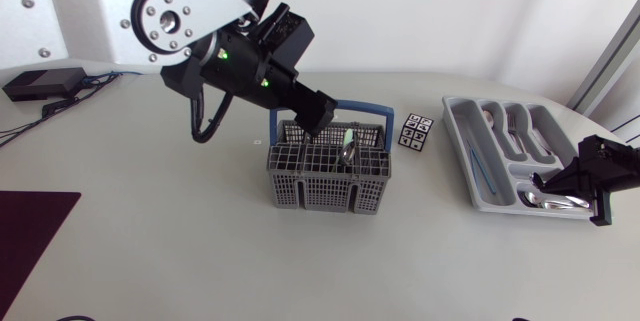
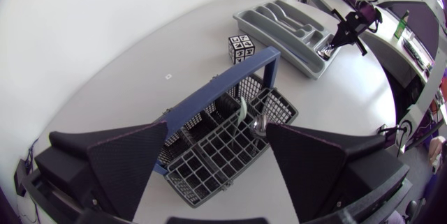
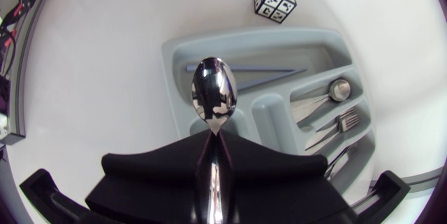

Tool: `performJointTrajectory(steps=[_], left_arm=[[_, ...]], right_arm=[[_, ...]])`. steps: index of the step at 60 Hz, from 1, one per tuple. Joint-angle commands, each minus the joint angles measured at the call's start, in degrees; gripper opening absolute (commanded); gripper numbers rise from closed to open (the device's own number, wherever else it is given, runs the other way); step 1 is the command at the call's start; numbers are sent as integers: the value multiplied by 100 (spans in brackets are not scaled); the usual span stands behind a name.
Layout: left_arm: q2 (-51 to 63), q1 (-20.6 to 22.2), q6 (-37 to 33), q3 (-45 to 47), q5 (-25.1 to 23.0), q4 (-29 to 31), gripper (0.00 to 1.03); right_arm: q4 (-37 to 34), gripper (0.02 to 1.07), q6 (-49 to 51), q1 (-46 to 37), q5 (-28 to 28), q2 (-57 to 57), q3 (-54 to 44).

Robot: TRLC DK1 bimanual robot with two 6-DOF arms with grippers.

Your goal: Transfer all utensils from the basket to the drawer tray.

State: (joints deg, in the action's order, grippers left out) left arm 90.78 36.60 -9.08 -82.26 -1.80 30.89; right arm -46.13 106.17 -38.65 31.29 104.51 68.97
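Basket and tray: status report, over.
Left pincer open over basket, utensils inside. Right pincer shut on spoon, over tray. Marked cube between basket and tray, clear of both.

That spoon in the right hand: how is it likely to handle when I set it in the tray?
The spoon looks like polished metal, so it is probably stiff and slippery. It could slip in the right hand, which pinches only its narrow handle. The rounded bowl may rock once dropped in the tray.
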Motion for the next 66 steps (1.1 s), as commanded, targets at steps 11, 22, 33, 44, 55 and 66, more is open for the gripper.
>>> performJointTrajectory(steps=[11,22,33,44,55,66], left_arm=[[-228,93,-234,342,75,-207,99],[-272,137,-270,448,75,-268,99],[-386,181,-314,615,75,-303,99],[-483,181,-384,738,75,-321,99],[-632,190,-489,992,75,-505,99],[-764,207,-630,1283,84,-699,99]], right_arm=[[315,7,800,-142,-589,650,424],[781,8,1028,-98,-905,720,284],[1440,40,958,-37,-1151,641,-147],[1291,46,738,25,-1055,201,-332],[324,46,-466,570,-299,-888,-323],[-784,46,-2074,1914,70,-1512,-156]])
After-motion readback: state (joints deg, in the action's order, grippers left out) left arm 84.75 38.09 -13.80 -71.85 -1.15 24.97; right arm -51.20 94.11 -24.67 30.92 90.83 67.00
